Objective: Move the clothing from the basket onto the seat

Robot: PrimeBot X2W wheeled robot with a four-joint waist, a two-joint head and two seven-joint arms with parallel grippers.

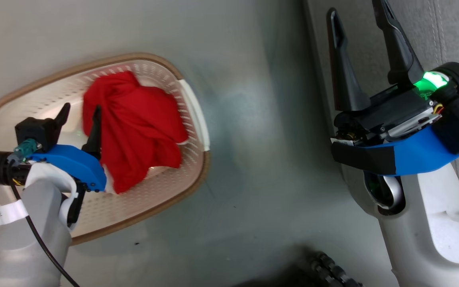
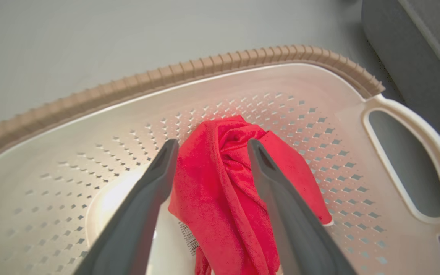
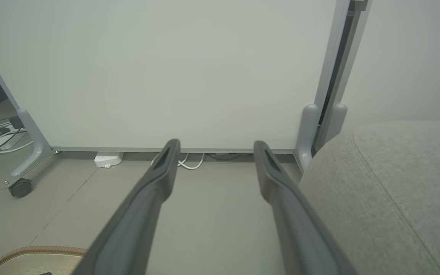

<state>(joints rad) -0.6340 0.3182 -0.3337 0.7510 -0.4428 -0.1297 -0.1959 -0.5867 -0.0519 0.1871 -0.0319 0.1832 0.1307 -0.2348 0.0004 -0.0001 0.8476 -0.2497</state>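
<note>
Looking along our left tool, we see its two fingers spread wide and empty, with the red clothing bunched between them and reaching past their tips, lying in the cream basket. Whether the fingers touch the fabric we cannot tell. Our right tool stands open too, holding nothing, well apart from the basket and above the floor, with the grey seat just to the right of its fingers.
</note>
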